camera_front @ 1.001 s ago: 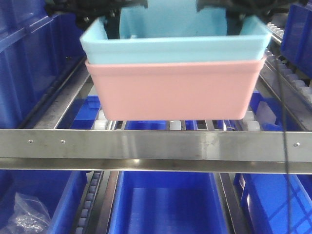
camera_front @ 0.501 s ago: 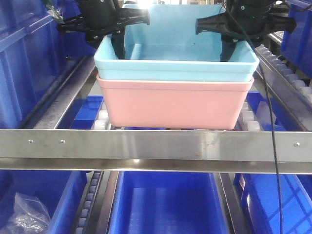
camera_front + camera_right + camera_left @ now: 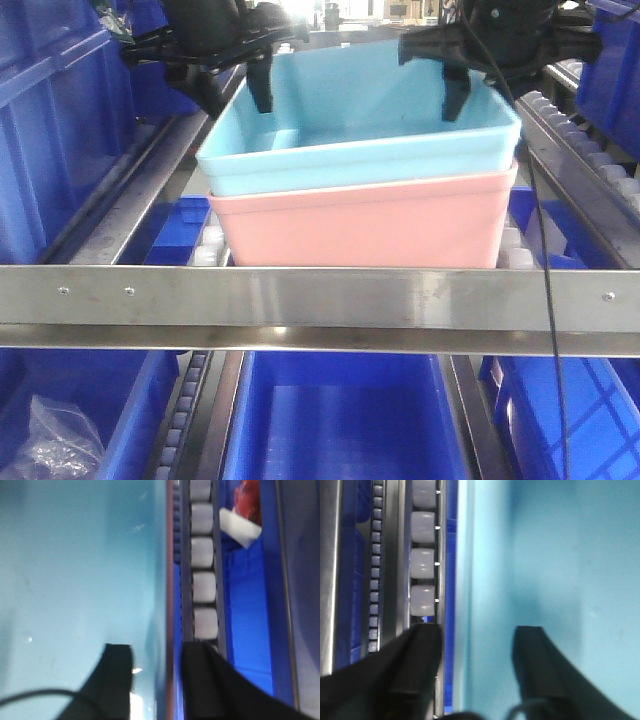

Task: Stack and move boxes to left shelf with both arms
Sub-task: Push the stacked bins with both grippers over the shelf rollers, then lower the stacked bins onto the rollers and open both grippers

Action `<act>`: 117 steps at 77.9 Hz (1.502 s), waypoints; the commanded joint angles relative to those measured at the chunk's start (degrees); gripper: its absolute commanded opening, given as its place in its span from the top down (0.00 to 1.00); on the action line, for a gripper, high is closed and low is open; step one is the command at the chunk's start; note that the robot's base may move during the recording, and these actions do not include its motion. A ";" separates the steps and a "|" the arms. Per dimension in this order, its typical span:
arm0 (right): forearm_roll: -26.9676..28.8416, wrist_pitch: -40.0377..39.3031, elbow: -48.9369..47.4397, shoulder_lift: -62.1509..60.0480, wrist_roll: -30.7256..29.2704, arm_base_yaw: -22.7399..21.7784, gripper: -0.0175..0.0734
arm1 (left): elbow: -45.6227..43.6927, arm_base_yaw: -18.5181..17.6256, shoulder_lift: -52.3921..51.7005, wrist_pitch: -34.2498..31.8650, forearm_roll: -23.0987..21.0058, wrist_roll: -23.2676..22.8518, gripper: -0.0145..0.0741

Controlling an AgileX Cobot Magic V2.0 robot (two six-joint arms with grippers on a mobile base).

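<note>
The aqua box (image 3: 360, 125) sits nested in the pink box (image 3: 365, 225), a little askew. The stack rests on the middle shelf behind its steel front bar (image 3: 320, 300). My left gripper (image 3: 237, 92) straddles the aqua box's left wall (image 3: 470, 580), one finger inside and one outside by the white rollers (image 3: 422, 562). A clear gap shows on both sides of that wall, so this gripper (image 3: 477, 630) is open. My right gripper (image 3: 472, 95) straddles the right wall (image 3: 161, 570) the same way. It (image 3: 157, 647) is open too, with the pink rim (image 3: 170, 555) showing between its fingers.
Dark blue ribbed bins line the left side (image 3: 50, 130), the right (image 3: 612, 50) and the level below (image 3: 340, 420). A plastic bag of metal parts (image 3: 48, 448) lies lower left. A black cable (image 3: 545, 300) hangs from the right arm. Roller rails (image 3: 590, 165) run along both sides.
The stacked boxes came down and moved back onto the rollers behind the front bar. Both grippers now stand higher on the walls, and the aqua box sits tilted in the pink one.
</note>
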 commanded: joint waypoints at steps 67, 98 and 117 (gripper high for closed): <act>-2.71 -2.90 -1.85 -11.07 -0.68 -0.34 0.75 | -3.89 0.52 -8.85 2.51 3.86 -0.12 0.84; -2.76 -5.31 6.50 -20.50 -2.32 1.08 0.75 | -2.05 0.01 -11.72 4.06 3.26 0.27 0.84; -2.76 -5.85 7.75 -20.58 -2.32 1.08 0.75 | -2.05 0.01 -11.72 5.20 5.02 0.27 0.79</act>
